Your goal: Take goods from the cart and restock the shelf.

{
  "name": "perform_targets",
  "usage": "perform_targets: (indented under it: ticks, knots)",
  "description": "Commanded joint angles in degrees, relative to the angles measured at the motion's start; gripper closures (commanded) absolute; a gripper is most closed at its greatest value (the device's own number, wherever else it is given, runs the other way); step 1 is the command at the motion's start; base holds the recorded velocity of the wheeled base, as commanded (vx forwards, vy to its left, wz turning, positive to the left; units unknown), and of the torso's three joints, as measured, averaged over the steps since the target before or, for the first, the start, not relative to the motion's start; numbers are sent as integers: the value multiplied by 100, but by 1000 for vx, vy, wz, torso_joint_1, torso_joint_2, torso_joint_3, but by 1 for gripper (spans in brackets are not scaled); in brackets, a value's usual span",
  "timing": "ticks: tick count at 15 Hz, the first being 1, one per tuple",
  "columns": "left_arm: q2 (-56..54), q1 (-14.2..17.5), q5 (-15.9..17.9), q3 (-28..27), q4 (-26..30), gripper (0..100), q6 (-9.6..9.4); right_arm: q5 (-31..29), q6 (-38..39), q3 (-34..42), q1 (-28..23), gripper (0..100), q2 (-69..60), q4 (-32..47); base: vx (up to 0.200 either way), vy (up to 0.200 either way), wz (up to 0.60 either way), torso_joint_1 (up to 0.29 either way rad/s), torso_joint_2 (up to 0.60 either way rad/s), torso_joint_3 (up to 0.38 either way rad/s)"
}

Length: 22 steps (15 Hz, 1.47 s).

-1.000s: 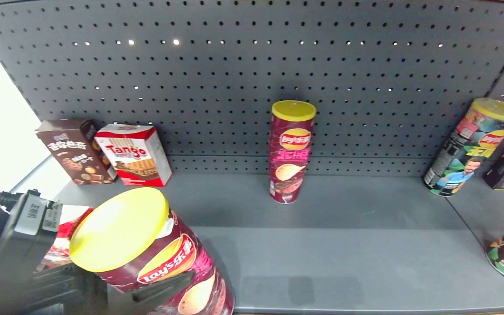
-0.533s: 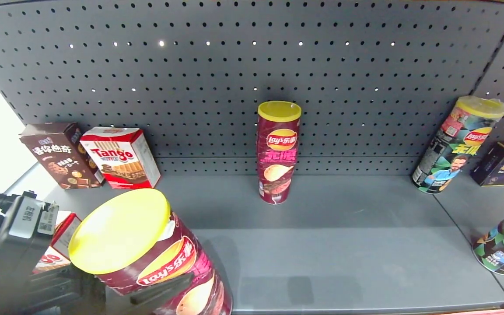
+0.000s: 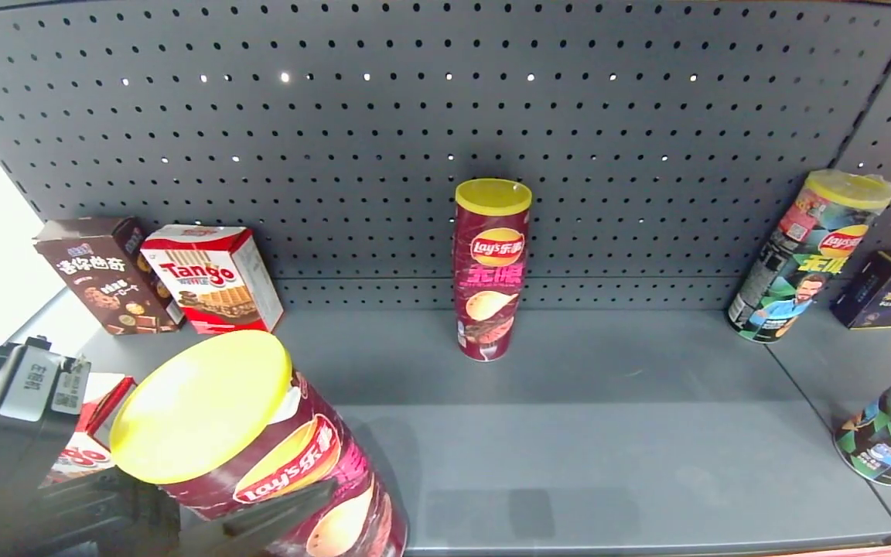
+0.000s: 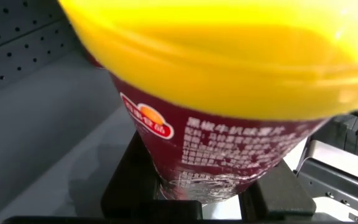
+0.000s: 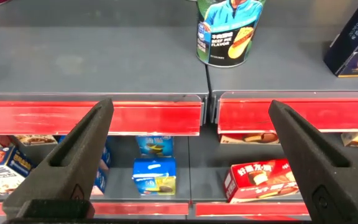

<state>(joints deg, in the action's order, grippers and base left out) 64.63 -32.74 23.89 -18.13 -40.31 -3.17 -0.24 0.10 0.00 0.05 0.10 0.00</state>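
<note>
Maroon can (image 3: 260,456), yellow lid, near left at the shelf (image 3: 608,433); I see left pincer (image 4: 207,193) clamped on it. Right pincer (image 5: 191,162) wide open, empty.

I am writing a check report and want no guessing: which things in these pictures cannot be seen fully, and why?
- Held can: in the head view, the lower edge cuts off its base.
- Red box: in the head view, mostly hidden behind the left gripper.
- Green can: in the head view, cut by the right edge.
- Lower boxes: in the right wrist view, partly behind the red rail and the right gripper.
</note>
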Motion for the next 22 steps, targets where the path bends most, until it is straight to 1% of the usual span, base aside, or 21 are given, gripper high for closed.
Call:
perform_targets:
  ticks: [1,6,7,9,10,13,14,15,16,17,18,19,22]
  knots:
    - [-100,14,1,90,6,100,1,-2,-1,0,4,0,8,0,0,0,0,0,0,0]
    - [-118,14,-8,116,-3,100,-26,-2,-1,0,4,0,8,0,0,0,0,0,0,0]
    - [-109,22,-8,90,-3,100,-70,7,-19,0,4,0,8,0,0,0,0,0,0,0]
    - [-65,31,-16,37,-20,100,-254,7,-19,0,4,0,8,0,0,0,0,0,0,0]
    - [-56,31,-16,20,-3,100,-316,16,-19,0,4,0,8,0,0,0,0,0,0,0]
    - [155,31,-131,-24,-47,100,-360,24,-19,0,4,0,8,0,0,0,0,0,0,0]
    - [207,31,-139,-51,-55,100,-360,33,-80,-123,4,0,-1,-18,0,0,0,0,0,0]
    - [225,31,-122,-235,-29,100,-325,165,-62,-1811,21,0,1124,255,0,0,0,0,0,0]
    - [278,31,-122,-349,-3,100,-307,332,-89,-2048,30,0,1801,510,0,0,0,0,0,0]
    - [383,49,-122,-376,-20,100,-298,437,-98,-2153,-40,0,1774,492,0,0,0,0,0,0]
    - [471,181,-104,-393,-64,100,-307,508,-115,-2153,57,0,1739,527,0,0,0,0,0,0]
    - [480,207,-95,-358,-55,100,-307,534,-115,-2180,74,0,1713,527,0,0,0,0,0,0]
    - [506,233,-104,-341,-47,100,-298,903,-115,-2514,355,0,1906,747,0,0,0,0,0,0]
